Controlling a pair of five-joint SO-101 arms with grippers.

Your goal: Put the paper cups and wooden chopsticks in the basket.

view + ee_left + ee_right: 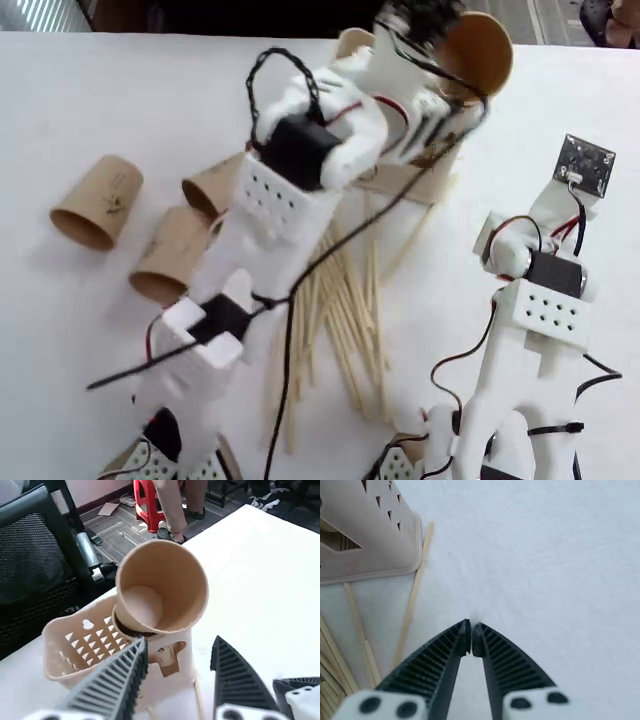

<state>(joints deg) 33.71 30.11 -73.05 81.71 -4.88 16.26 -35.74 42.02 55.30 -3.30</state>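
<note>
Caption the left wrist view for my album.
Left arm's open black gripper faces a tan paper cup tilted atop a beige plastic basket.

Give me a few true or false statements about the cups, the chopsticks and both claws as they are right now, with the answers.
1. Three paper cups lie on their sides on the table. True.
2. The left claw is shut on the tilted cup. False: it is open, and that cup rests in the basket.
3. The right claw is shut and empty. True.
4. The wooden chopsticks are all in the basket. False: many lie on the table.
</note>
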